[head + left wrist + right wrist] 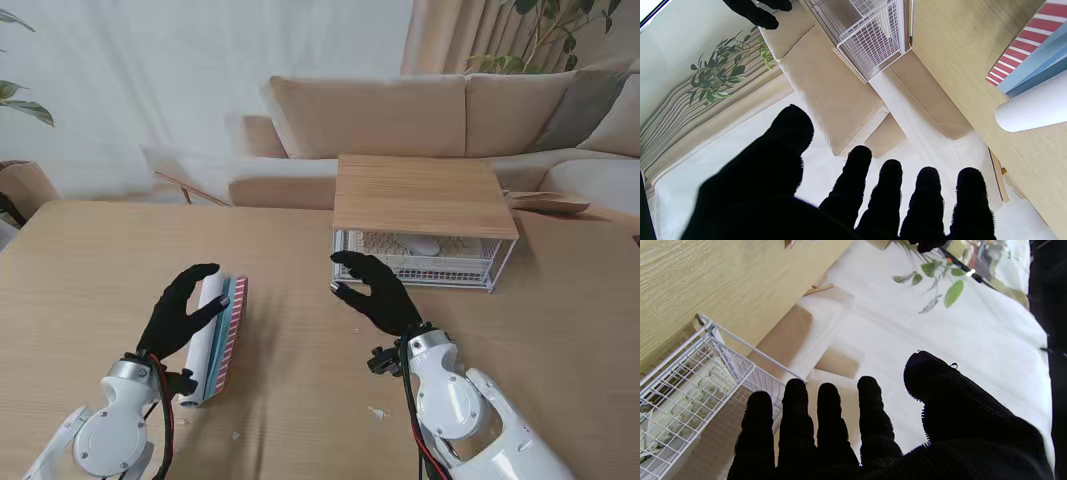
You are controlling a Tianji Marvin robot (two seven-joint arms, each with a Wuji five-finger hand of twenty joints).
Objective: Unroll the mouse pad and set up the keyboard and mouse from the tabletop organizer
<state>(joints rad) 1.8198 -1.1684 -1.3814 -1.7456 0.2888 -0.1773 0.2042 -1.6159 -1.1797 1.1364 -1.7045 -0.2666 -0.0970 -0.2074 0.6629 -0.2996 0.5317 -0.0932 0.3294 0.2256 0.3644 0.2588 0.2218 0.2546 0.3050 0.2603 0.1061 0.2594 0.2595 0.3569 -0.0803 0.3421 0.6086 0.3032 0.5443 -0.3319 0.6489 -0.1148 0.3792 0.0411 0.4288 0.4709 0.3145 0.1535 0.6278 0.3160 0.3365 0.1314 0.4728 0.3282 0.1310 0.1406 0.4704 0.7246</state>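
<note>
I am looking down on the wooden table (pixel 90 260), which is filling most of my view. At its far side, right of centre, the tabletop organizer (pixel 425 215) is sitting: a white wire basket under a wooden top, with the pale keyboard (pixel 400 243) and the mouse (pixel 426 245) lying inside it. The rolled mouse pad (pixel 215 335) is lying on the near left, white roll beside a red-striped edge. My left hand (pixel 180 312) is hovering just beside the roll, fingers spread, gripping nothing. My right hand (pixel 375 290) is hovering near the organizer's front left corner, fingers apart, carrying nothing.
</note>
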